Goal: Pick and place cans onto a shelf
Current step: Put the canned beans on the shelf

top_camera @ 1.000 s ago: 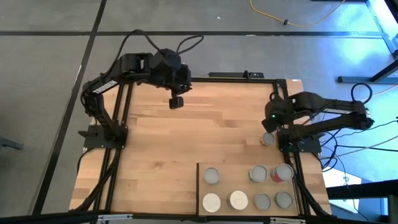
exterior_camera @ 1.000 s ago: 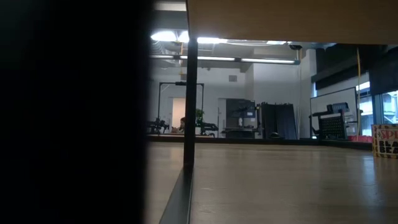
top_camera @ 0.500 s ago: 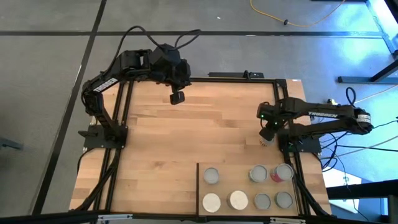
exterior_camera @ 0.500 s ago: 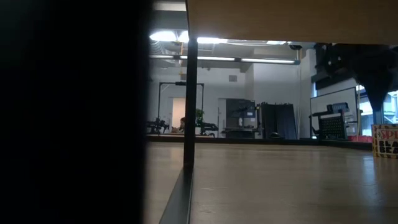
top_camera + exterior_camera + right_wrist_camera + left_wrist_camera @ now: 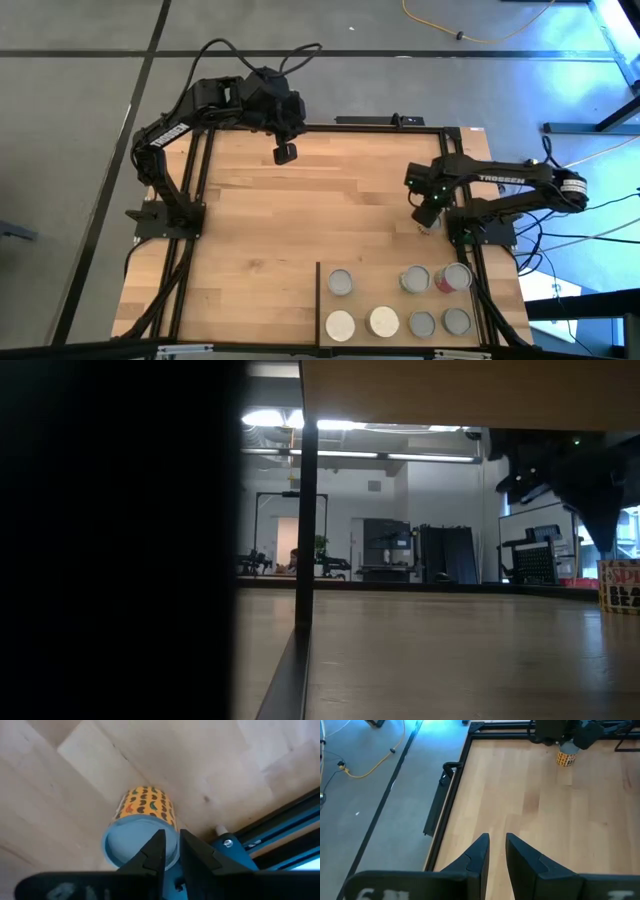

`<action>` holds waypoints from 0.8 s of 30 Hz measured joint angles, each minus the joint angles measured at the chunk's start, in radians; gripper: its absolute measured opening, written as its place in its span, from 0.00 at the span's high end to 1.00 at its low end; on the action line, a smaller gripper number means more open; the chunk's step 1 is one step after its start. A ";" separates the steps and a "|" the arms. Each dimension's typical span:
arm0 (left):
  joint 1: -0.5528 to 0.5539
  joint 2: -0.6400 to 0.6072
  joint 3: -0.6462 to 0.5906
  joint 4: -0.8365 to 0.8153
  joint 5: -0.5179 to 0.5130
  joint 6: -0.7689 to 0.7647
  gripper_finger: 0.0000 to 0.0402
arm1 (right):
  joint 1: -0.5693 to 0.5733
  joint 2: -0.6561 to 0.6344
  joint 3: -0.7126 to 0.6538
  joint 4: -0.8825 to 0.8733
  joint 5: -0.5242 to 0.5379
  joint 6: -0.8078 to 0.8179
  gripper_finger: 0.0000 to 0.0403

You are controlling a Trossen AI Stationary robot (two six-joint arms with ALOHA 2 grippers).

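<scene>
A can with a yellow patterned label and a pale top (image 5: 142, 835) stands upright on the tabletop near the right edge (image 5: 430, 224), and also shows in the left wrist view (image 5: 565, 758). My right gripper (image 5: 171, 851) is part open just above its top rim (image 5: 427, 211). Several cans stand on the light-wood shelf (image 5: 372, 290) at the near right: two whitish-topped (image 5: 340, 325) (image 5: 383, 321), one with a red-pink side (image 5: 452, 279). My left gripper (image 5: 285, 153) is open and empty near the far edge (image 5: 497, 851). My right gripper points down with its part-open fingertips (image 5: 159, 849) over the far part of the can's top rim (image 5: 131, 862). I cannot tell whether they touch it. The can stands upright on the table.
A black frame rail (image 5: 260, 832) runs close beside the can at the table's right edge. Bare tabletop (image 5: 300, 220) lies between the two arms. In the low view a dark shape (image 5: 110, 540) blocks the left half, and my right arm (image 5: 575, 470) shows at upper right.
My right gripper has moved toward the table's near edge and down over the yellow can, which has stayed in place. My left gripper has drawn back a little toward the far edge.
</scene>
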 joint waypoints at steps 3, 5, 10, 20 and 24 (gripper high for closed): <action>0.000 0.000 0.000 0.000 0.000 0.004 0.86 | 0.000 0.034 0.000 0.000 0.003 -0.037 0.85; 0.000 0.000 0.000 0.000 0.000 0.005 0.86 | 0.000 0.052 0.000 0.000 0.002 -0.061 0.85; 0.000 0.000 0.000 0.001 0.000 0.005 0.86 | 0.000 0.099 0.000 0.000 0.003 -0.138 0.85; 0.000 0.000 0.000 0.001 0.000 0.005 0.86 | 0.000 0.197 0.005 0.052 0.005 -0.222 0.85; 0.000 0.000 0.000 0.001 0.000 0.005 0.86 | 0.000 0.227 0.006 0.051 0.023 -0.215 0.85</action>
